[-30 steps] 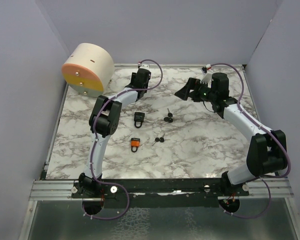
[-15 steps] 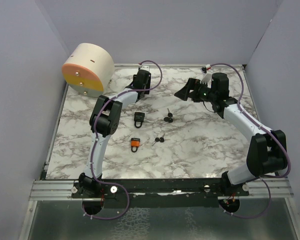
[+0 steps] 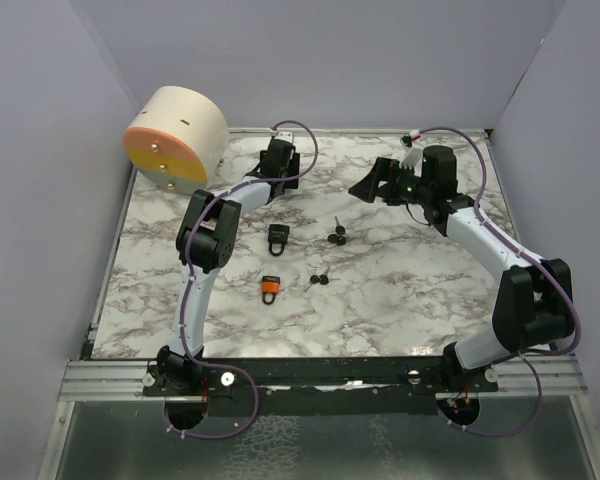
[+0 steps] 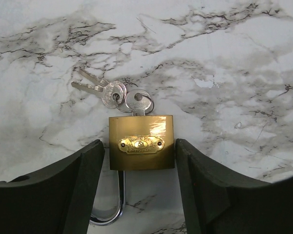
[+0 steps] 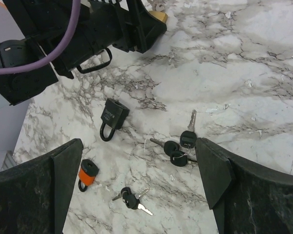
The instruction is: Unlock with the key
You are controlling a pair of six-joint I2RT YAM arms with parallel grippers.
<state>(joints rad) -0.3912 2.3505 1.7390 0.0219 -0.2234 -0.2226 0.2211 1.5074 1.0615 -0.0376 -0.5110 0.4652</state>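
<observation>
A brass padlock (image 4: 141, 142) lies flat on the marble table (image 4: 244, 73). A silver key (image 4: 138, 100) is in its keyhole, with two more keys (image 4: 100, 87) on the same ring. Its steel shackle (image 4: 110, 209) shows only on one side, below the body. My left gripper (image 4: 140, 146) straddles the lock body, open, with a narrow gap at each finger. In the top view the left gripper (image 3: 277, 160) hides the lock. My right gripper (image 3: 370, 185) hovers at the back right, wide open and empty.
A black padlock (image 3: 278, 235), an orange padlock (image 3: 270, 287) and two bunches of black-headed keys (image 3: 336, 235) (image 3: 320, 280) lie mid-table. A cream cylinder with an orange face (image 3: 175, 135) stands at the back left. Grey walls enclose the table.
My left wrist has shifted slightly downward. The right arm and the loose locks and keys have not moved.
</observation>
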